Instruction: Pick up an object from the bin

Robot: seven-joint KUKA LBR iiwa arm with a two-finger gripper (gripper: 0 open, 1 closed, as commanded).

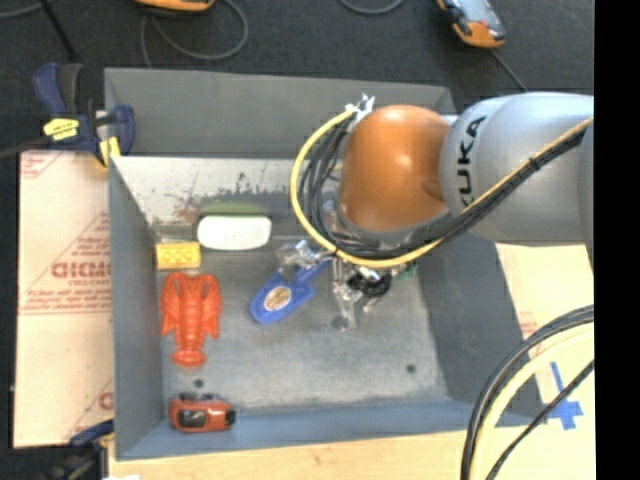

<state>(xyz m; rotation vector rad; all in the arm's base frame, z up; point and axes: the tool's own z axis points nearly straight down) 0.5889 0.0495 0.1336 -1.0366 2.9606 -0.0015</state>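
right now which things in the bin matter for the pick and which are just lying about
In play: tool; blue oval toy beside it, the nearest thing, so the likely pick.
Lying about: red lobster; yellow block; white oval piece; small red-and-black item.

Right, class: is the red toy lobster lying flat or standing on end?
Lying flat: the red lobster rests full length on the bin floor, near the yellow block, its whole back showing from above.

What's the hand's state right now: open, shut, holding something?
Hand: cannot be told; it sits just right of the blue oval thing.
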